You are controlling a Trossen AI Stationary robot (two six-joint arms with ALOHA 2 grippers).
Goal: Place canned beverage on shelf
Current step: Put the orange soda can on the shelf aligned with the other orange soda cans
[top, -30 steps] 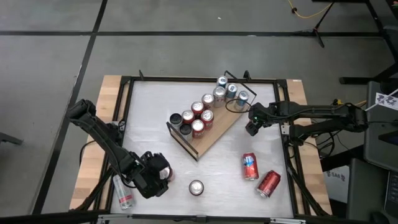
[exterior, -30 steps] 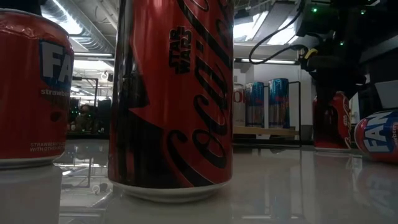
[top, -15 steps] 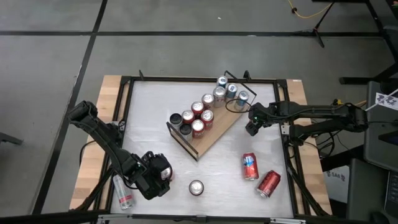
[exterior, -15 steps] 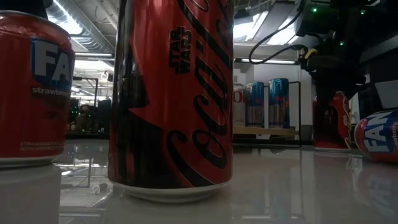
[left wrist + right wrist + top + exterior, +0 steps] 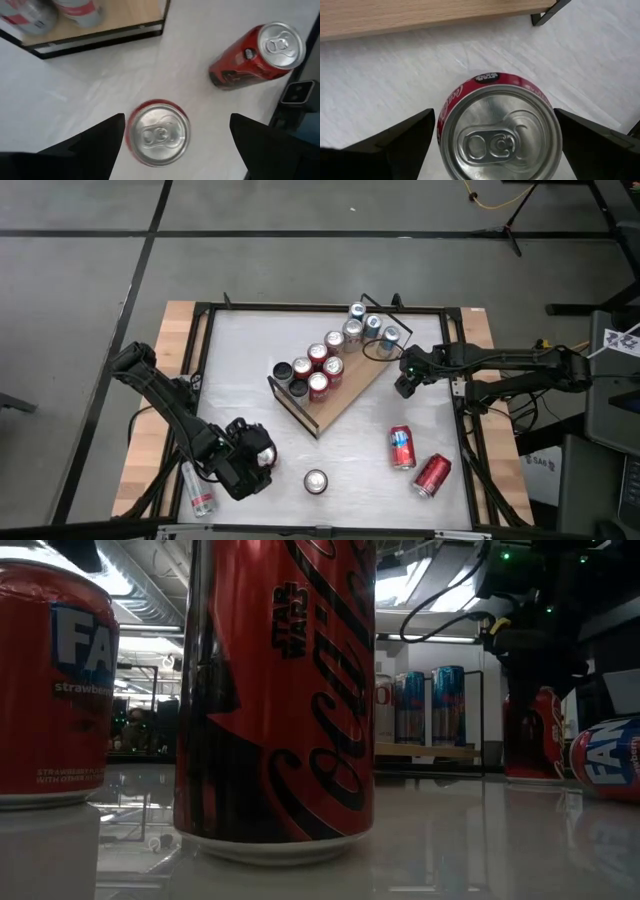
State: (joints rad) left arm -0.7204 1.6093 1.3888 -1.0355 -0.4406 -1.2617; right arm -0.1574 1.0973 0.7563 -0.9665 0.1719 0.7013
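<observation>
L gripper (image 5: pixel 172 131) wide open, poised over upright red can (image 5: pixel 158 132) well in front of shelf (image 5: pixel 330 385); R gripper (image 5: pixel 492 135) open above another can (image 5: pixel 497 125) beside shelf's right end; that can hidden under R arm from above.

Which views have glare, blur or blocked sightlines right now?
Low view: the tall can up close blocks the middle, bright ceiling lights glare behind it, and the table reflects like a mirror. Right wrist view: its can is soft at the edges. High view: evenly lit, no glare.
</observation>
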